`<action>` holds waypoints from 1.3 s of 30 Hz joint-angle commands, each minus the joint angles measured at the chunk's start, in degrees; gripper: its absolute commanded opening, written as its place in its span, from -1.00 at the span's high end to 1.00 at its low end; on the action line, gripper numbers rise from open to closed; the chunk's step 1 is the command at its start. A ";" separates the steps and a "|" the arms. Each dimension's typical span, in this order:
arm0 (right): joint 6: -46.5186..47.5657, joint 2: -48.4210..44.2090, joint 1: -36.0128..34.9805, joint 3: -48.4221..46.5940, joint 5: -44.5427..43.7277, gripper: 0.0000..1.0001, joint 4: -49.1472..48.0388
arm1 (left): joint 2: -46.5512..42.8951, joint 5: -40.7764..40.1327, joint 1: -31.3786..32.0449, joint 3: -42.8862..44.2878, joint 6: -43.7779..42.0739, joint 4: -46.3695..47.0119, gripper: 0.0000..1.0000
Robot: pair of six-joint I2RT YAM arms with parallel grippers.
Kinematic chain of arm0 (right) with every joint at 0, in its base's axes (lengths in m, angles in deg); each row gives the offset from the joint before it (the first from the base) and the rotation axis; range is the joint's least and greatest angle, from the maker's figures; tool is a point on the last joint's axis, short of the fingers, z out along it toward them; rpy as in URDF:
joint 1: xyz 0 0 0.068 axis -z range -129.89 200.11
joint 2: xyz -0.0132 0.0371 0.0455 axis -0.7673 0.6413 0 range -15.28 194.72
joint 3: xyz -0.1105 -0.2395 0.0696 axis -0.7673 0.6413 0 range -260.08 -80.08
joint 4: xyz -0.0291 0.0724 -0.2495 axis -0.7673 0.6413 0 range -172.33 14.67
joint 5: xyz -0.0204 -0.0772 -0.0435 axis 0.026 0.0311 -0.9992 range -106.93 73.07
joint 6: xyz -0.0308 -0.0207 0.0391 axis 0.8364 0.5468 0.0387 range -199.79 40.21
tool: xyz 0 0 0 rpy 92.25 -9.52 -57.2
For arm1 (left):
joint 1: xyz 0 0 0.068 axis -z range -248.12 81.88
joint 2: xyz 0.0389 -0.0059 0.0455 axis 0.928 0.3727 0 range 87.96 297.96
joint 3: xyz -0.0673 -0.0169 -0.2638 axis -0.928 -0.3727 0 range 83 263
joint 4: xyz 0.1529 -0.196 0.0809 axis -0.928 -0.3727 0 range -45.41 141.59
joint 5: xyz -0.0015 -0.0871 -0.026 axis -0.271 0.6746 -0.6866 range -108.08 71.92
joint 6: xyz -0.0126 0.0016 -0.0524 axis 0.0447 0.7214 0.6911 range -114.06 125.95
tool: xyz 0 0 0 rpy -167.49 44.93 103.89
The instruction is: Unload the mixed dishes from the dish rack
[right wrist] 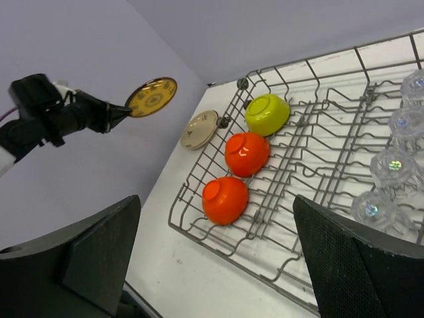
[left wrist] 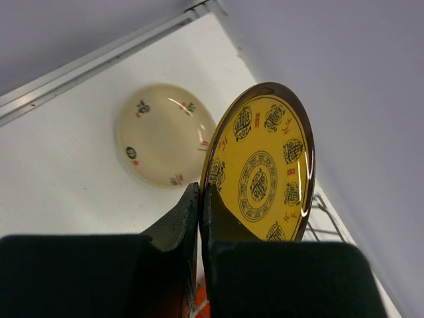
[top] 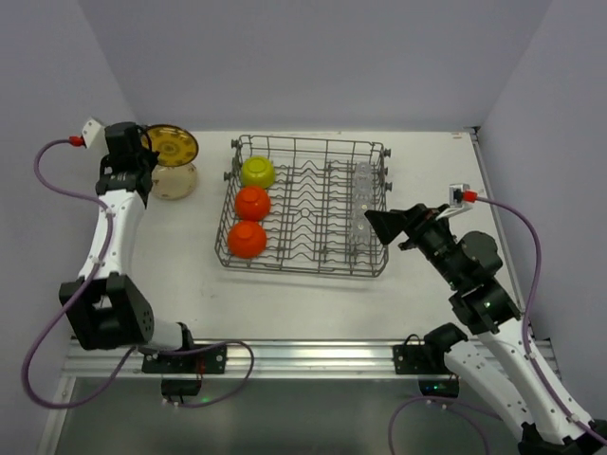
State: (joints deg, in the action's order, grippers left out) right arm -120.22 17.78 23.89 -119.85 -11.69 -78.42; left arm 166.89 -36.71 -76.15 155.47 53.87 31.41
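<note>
Dish rack [top: 303, 261]: mid-table, between the two arms; still loaded on both sides, middle tines bare.
Left in rack, bowls: yellow-green bowl [top: 257, 172] at the far end of the left column, two orange bowls [top: 252, 202] [top: 247, 239] nearer, all mouth-down by the look of it.
Left in rack, glasses: row of clear glasses [top: 363, 204] along the right side, exact count hard to tell.
Out of rack, on table: cream plate [top: 174, 180] lying face-up at the far left, well clear of the rack; whether one plate or a stack, cannot tell.
Out of rack, in the air: patterned plate [left wrist: 262, 165] held on edge, above and just beside the cream one, not yet set down.
Left gripper [left wrist: 201, 199]: pressed together on the lower rim of the patterned plate.
Right gripper [right wrist: 215, 245]: spread wide, holding nothing, hovering near the rack's right side, facing the glasses.
Progress, judged: plates out or nearly out; bowls and glasses untouched, so most of the unloading remains.
</note>
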 commanded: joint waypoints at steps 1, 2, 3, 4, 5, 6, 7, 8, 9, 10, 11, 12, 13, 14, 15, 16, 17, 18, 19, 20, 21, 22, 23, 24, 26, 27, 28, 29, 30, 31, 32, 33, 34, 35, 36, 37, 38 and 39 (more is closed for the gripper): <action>1.49 -4.48 -0.06 2.24 -1.98 -0.98 3.04 | 10.05 1.49 -5.66 4.16 5.24 3.04 1.00; 1.49 -5.45 -0.06 2.94 -2.07 -0.98 3.65 | 12.27 2.45 -6.55 4.78 5.51 3.57 1.00; 1.66 -7.29 -0.06 3.29 -1.98 -0.98 4.18 | 14.56 4.03 -7.34 5.31 5.69 3.92 1.00; 2.19 -8.00 -0.06 3.56 -0.94 -0.98 4.36 | 18.67 5.09 -8.83 6.62 6.30 4.01 1.00; 2.54 -8.71 -0.06 3.99 -0.32 -0.98 4.62 | 20.45 6.23 -9.45 7.24 6.48 4.01 1.00; 2.89 -9.23 0.03 4.08 0.21 -0.98 5.23 | 22.03 7.11 -9.81 7.86 6.83 3.84 1.00; 3.68 -9.76 -0.06 4.17 1.00 -0.98 5.59 | 24.57 7.21 -9.98 8.30 6.83 4.27 1.00; 4.12 -9.85 -0.06 4.26 1.09 -0.98 6.11 | 25.56 7.29 -9.99 8.74 6.75 4.62 1.00; 4.56 -10.03 -0.06 4.35 1.09 -0.98 7.34 | 26.44 7.30 -9.99 9.01 6.57 5.15 1.00; 5.26 -9.94 0.03 4.35 1.01 -0.98 7.78 | 27.66 7.64 -10.07 9.27 6.05 6.11 1.00; 5.53 -9.94 -0.06 4.52 1.01 -0.98 8.40 | 28.11 7.82 -10.16 9.45 5.87 6.64 1.00; 5.97 -9.94 -0.06 4.52 1.09 -0.98 9.45 | 28.64 8.52 -10.25 9.45 5.78 7.17 1.00; 6.41 -10.03 -0.06 4.61 1.09 -0.98 9.98 | 29.34 9.13 -10.60 9.36 5.52 8.66 1.00; 6.76 -10.12 0.03 4.79 1.35 -0.98 10.33 | 29.69 9.40 -10.69 9.36 5.34 8.93 1.00; 6.94 -10.29 0.03 4.88 1.44 -0.98 10.86 | 30.04 9.32 -10.69 9.36 5.25 9.02 1.00; 7.11 -10.38 -0.06 4.88 1.44 -0.98 11.04 | 30.57 9.58 -10.86 9.27 4.90 9.63 1.00; 7.11 -10.73 0.03 5.14 1.53 -0.98 11.13 | 30.84 9.84 -10.86 9.18 4.81 9.90 1.00; 7.20 -10.73 -0.06 5.23 1.53 -0.98 11.04 | 31.27 10.89 -11.04 9.18 4.55 10.60 1.00; 7.38 -10.82 0.03 5.23 1.45 -0.98 11.04 | 32.15 11.16 -11.13 9.36 4.55 10.43 1.00; 7.29 -10.74 -0.06 5.23 1.44 -0.98 11.13 | 32.59 11.34 -11.21 9.53 4.55 10.26 1.00; 7.29 -10.65 -0.06 5.23 1.44 -0.98 11.13 | 33.03 11.60 -11.13 9.88 4.55 9.73 1.00; 7.29 -10.39 -0.06 5.05 1.44 -0.98 11.13 | 33.47 11.69 -11.21 9.97 4.64 9.55 1.00; 7.20 -10.21 0.03 4.96 1.53 -0.98 11.13 | 33.56 11.78 -11.22 9.89 4.81 9.55 0.92; 7.20 -10.03 -0.06 4.96 1.62 -0.98 11.04 | 33.48 11.95 -11.13 9.71 4.90 9.81 0.63; 7.11 -9.94 -0.06 4.96 1.53 -0.98 11.04 | 32.95 11.95 -11.21 8.66 4.99 10.25 0.60; 7.11 -9.94 -0.06 5.05 1.45 -0.98 11.04 | 32.60 11.52 -11.22 8.40 4.99 10.17 0.57; 7.11 -10.03 -0.06 4.96 1.44 -0.98 11.04 | 31.99 11.34 -11.22 8.04 4.99 9.90 0.54; 6.94 -9.94 -0.06 4.96 1.44 -0.98 11.04 | 31.63 10.73 -11.13 7.87 5.08 9.38 0.54; 6.94 -9.94 -0.06 4.96 1.44 -0.98 11.04 | 31.20 9.77 -11.21 7.60 5.34 8.94 0.54; 6.94 -9.94 0.03 4.96 1.44 -0.98 11.13 | 29.89 9.32 -11.22 7.25 5.51 8.85 0.53; 6.94 -9.86 0.03 4.88 1.44 -0.98 11.04 | 29.09 8.53 -11.22 6.38 5.69 8.76 0.50; 6.94 -9.86 0.03 4.88 1.44 -0.98 11.13 | 28.12 7.48 -11.13 5.76 5.87 9.19 0.61; 6.94 -9.68 -0.06 4.88 1.53 -0.98 11.04 | 26.37 6.77 -11.21 5.23 5.87 9.37 0.67; 6.85 -9.59 -0.06 4.96 1.53 -0.98 11.13 | 25.66 6.07 -11.13 4.71 5.87 9.20 0.65; 6.76 -9.50 -0.06 4.96 1.62 -0.98 11.13 | 25.13 5.46 -11.21 4.79 5.87 8.85 0.26; 6.68 -9.42 -0.06 4.88 1.97 -0.98 11.13 | 24.69 4.84 -11.13 5.22 5.87 8.06 0.00; 6.67 -9.42 -0.06 4.88 2.15 -0.98 11.04 | 24.69 4.49 -11.21 5.66 5.95 7.45 -0.43; 6.50 -9.42 -0.06 4.96 2.24 -0.98 10.95 | 24.69 4.83 -11.39 6.36 5.61 7.18 -0.56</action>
State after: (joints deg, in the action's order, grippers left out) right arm -114.05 7.77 23.87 -114.82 -11.06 -66.45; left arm 195.31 -28.67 -86.86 160.15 59.18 38.20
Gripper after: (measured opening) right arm 0.989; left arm 0.718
